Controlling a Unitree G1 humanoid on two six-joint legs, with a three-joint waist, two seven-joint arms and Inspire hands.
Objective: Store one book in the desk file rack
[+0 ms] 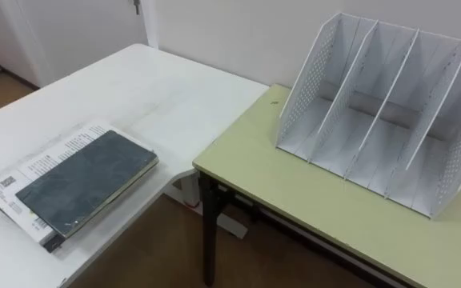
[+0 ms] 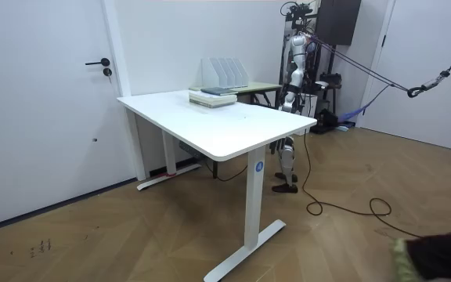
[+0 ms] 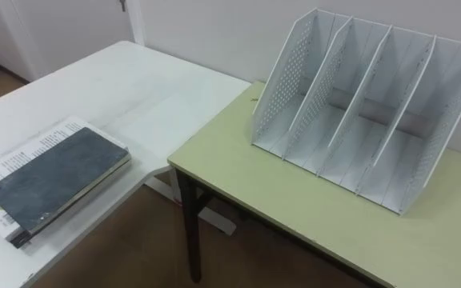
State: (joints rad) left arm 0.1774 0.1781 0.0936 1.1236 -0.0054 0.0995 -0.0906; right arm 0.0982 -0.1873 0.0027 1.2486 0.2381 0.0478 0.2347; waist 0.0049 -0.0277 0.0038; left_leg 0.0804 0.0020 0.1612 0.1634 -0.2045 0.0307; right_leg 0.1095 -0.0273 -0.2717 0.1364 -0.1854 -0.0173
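A dark grey-blue book [image 1: 86, 182] lies flat on top of a larger white printed book [image 1: 48, 160], near the front of the white table [image 1: 158, 88] on my left. The white perforated file rack [image 1: 374, 112] stands on the pale green desk [image 1: 294, 192] on my right. Its several upright slots are empty and open towards me. In the room view I stand at the far end of the white table, beside the green desk, facing the rack [image 2: 225, 72] and the books [image 2: 212, 96]. My left hand [image 2: 286, 100] hangs low at my side.
Wood floor [image 1: 166, 240] shows in front of where the white table meets the green desk, whose dark leg [image 1: 208, 232] stands at its corner. A white wall runs behind both. A closed door [image 2: 53, 102] is at the room view's left.
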